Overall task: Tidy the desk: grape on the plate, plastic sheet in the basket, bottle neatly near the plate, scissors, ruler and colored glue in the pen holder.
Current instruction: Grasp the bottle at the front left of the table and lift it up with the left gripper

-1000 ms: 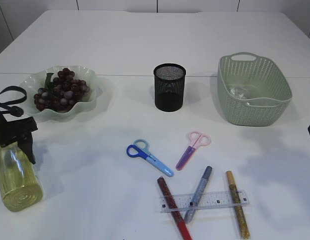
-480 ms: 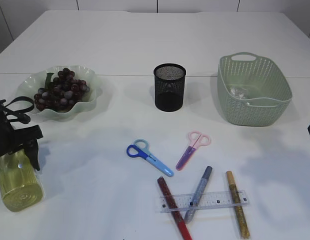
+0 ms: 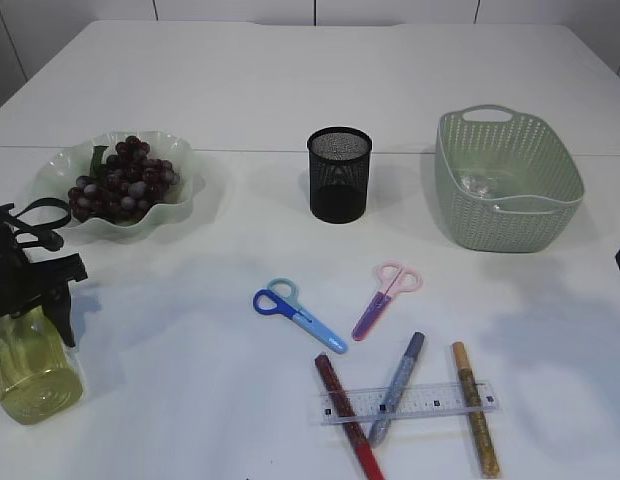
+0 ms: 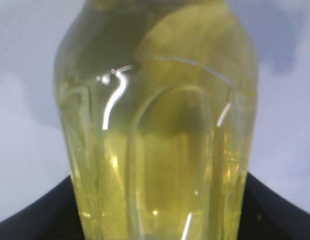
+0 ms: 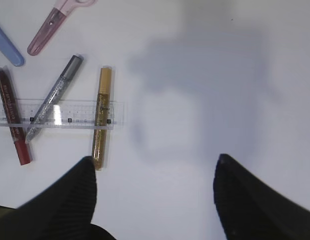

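Left gripper [image 3: 35, 300] is reaching down over the lying bottle [image 3: 30, 365] just in front of the plate [image 3: 180, 205], jaws straddling it, grip unclear; right gripper [image 5: 155, 175] is hovering open beside the ruler [image 5: 60, 114].

White table [image 3: 290, 90] with a seam across it, pale panelled wall [image 3: 390, 10] behind — soft, even light

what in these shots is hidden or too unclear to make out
- Left pincer: wrist view filled by the bottle; grip unclear.
- Bottle cap: exterior view, hidden behind the arm.
- Basket contents: a faint clear glint, too small to identify.
- Right pincer: exterior view, cut off at right edge.
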